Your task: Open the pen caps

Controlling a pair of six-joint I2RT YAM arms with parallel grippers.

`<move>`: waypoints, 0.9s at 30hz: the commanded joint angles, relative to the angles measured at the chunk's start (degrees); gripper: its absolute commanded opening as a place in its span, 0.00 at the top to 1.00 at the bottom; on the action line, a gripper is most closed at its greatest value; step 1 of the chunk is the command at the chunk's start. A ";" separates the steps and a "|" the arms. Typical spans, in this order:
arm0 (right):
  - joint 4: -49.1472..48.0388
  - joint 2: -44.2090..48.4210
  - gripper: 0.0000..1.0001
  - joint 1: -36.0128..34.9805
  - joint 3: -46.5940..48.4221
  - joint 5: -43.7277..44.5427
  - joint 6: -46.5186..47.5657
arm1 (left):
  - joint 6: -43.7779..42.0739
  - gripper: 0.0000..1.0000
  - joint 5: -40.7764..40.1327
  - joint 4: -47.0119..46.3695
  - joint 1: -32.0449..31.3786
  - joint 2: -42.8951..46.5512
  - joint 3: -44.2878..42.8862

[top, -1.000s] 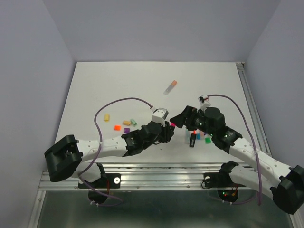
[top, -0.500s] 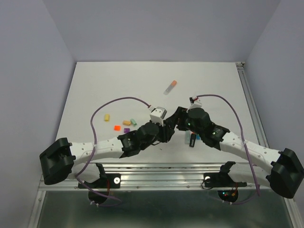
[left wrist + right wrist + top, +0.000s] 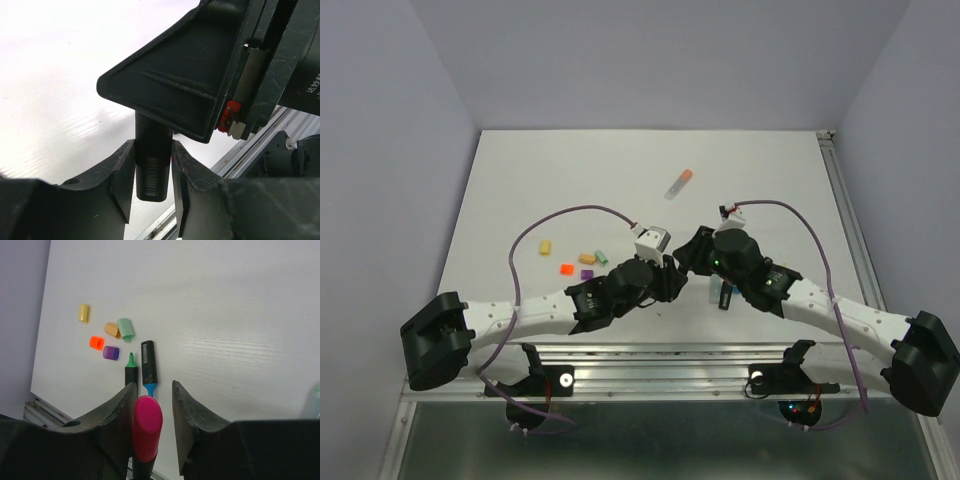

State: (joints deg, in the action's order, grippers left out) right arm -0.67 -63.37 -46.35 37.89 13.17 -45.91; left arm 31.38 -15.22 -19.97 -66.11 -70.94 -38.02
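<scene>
My left gripper (image 3: 153, 146) is shut on a black pen barrel (image 3: 153, 172) with a barcode label, held well above the table. The same pen's pink pen cap (image 3: 147, 427) sits between the fingers of my right gripper (image 3: 153, 386), whose jaws have closed in on it. The cap lies against the left finger. From above, both grippers meet tip to tip, left gripper (image 3: 670, 277) and right gripper (image 3: 688, 260), hiding the pen. Loose pen caps lie to the left: yellow (image 3: 545, 246), peach (image 3: 587, 258), green (image 3: 601, 257), orange (image 3: 567, 269) and purple (image 3: 587, 273).
Two uncapped black pens lie below my right gripper, one blue-tipped (image 3: 148, 367), one green-tipped (image 3: 131, 371). A pale translucent pen with an orange tip (image 3: 679, 183) lies farther back. Another black pen (image 3: 725, 295) lies under my right arm. A metal rail (image 3: 650, 360) runs along the near edge.
My right gripper has moved left to meet the left one and narrowed its jaws around the pink cap. The left gripper has kept its grip on the barrel.
</scene>
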 commanded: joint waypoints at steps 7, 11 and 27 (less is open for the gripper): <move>-1.97 1.32 0.65 -0.67 3.16 3.27 0.03 | 0.62 1.00 -0.95 -0.86 -1.13 1.68 1.28; -2.06 1.41 0.72 -0.59 3.24 2.92 0.56 | 0.88 1.00 -1.47 -0.69 -1.30 1.24 1.46; -1.36 5.45 0.99 -0.41 6.05 19.69 -1.91 | 6.41 1.00 -8.68 0.18 -10.96 0.63 6.02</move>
State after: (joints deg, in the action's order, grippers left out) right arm 1.78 -60.66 -48.18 37.91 17.72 -48.53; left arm 34.61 -22.76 -24.47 -72.01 -71.02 -35.38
